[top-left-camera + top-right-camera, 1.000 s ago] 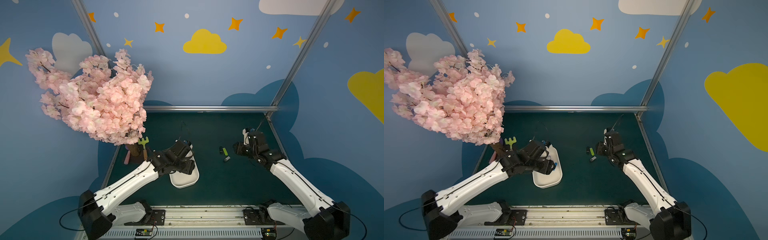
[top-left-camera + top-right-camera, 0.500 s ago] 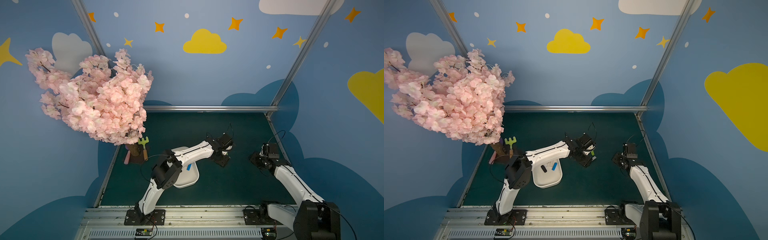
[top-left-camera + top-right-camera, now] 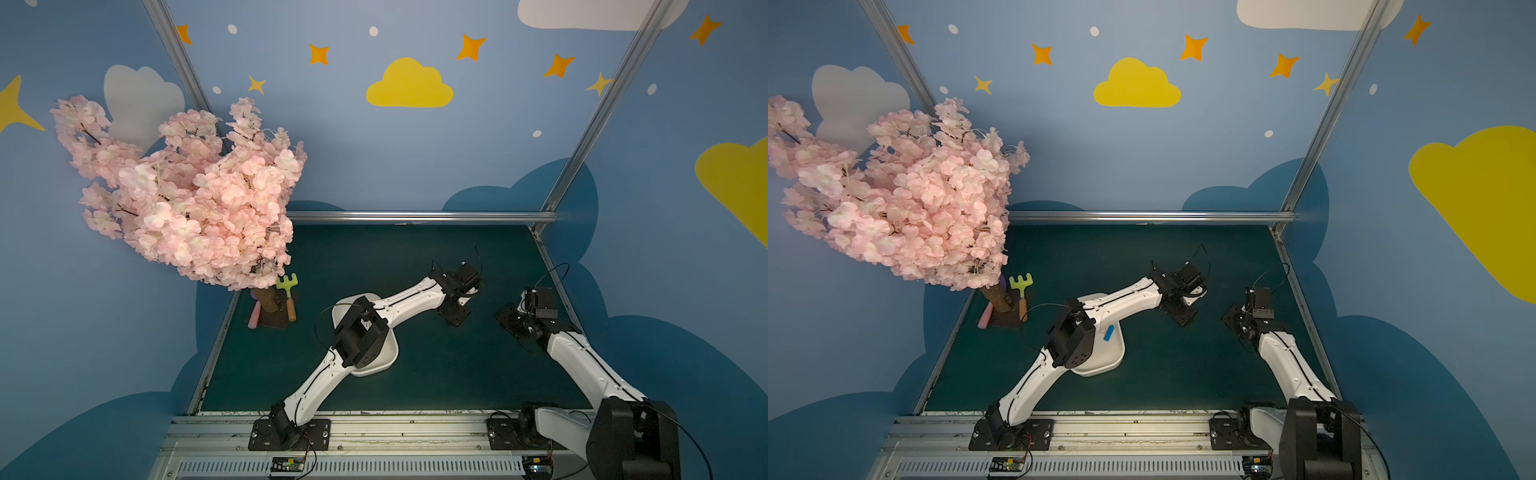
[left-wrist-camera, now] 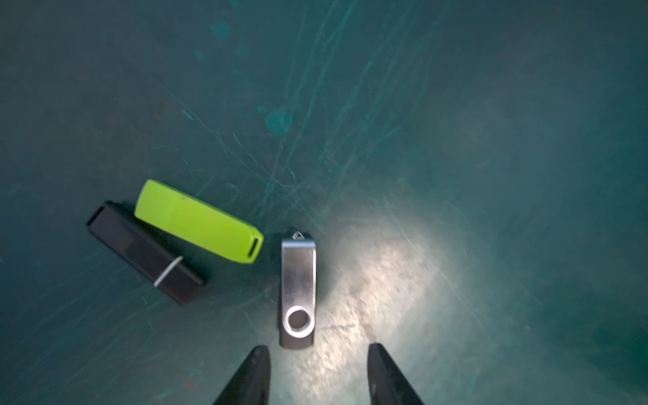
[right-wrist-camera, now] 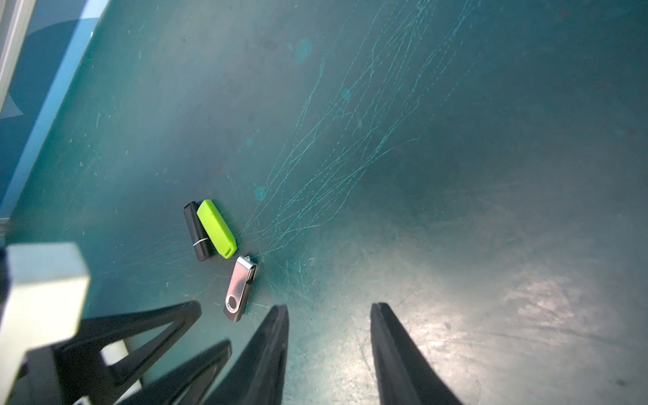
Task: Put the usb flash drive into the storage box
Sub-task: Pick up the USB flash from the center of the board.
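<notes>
**A:** Where are the drives?

**B:** Three lie on the green table (image 3: 374, 257), right of the storage box (image 3: 386, 362) and apart from it. In the left wrist view the silver flash drive (image 4: 298, 287) lies flat by itself. Beside it, the green flash drive (image 4: 198, 222) and the black flash drive (image 4: 143, 252) lie together, seemingly touching along one edge.

**A:** And the left end effector (image 4: 318, 348)?

**B:** It hangs low over the table with its fingers moderately parted and nothing between them. The silver drive's swivel end sits just beyond one fingertip, close but not between the fingers.

**A:** The right one?

**B:** The right end effector (image 5: 329, 306) is also parted to a middling gap and empty. It sits right of the left end effector, over bare table. Its camera shows all three drives and the left fingers (image 5: 157, 333) beside them.

**A:** Can you see the drives from above?

**B:** No, in both top views the left end effector (image 3: 455, 318) appears to cover them.

**A:** The box?

**B:** It rests on the table left of centre, partly under the left arm. In a top view a small blue stick (image 3: 1109, 333) lies inside it, probably another drive, though it is too small to be sure.
</notes>
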{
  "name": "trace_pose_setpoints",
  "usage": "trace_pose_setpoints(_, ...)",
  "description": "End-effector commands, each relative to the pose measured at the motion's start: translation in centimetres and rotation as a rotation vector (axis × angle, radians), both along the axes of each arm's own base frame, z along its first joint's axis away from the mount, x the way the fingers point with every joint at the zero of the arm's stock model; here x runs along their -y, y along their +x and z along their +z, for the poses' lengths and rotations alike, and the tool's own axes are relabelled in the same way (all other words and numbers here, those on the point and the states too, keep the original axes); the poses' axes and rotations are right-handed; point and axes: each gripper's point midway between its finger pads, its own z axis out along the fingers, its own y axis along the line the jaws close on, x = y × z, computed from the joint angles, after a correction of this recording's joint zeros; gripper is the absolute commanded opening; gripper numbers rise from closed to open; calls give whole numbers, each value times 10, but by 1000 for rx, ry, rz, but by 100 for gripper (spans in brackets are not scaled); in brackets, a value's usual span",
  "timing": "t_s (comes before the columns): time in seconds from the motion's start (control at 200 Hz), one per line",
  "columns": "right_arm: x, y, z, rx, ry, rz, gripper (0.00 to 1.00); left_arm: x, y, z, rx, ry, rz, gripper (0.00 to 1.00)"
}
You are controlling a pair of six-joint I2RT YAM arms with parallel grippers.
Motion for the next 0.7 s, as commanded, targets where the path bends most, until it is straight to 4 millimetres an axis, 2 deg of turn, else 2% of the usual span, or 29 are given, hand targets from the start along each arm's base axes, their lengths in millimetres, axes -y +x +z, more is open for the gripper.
trace_pose_setpoints(0.0, -6, 4, 3, 6, 23, 28, 43, -4, 3, -14, 28, 64, -15, 44)
trace_pose_setpoints(0.35, -9, 6, 0, -16, 41, 46, 43, -1, 8, -30, 49, 93, -9, 43)
trace_pose_setpoints(0.496, -10, 7, 0, -17, 40, 52, 42, 1, 7, -35, 45, 98, -15, 38)
trace_pose_setpoints(0.696, -11, 6, 1, -18, 38, 60, 42, -7, 12, -44, 63, 146, 1, 36)
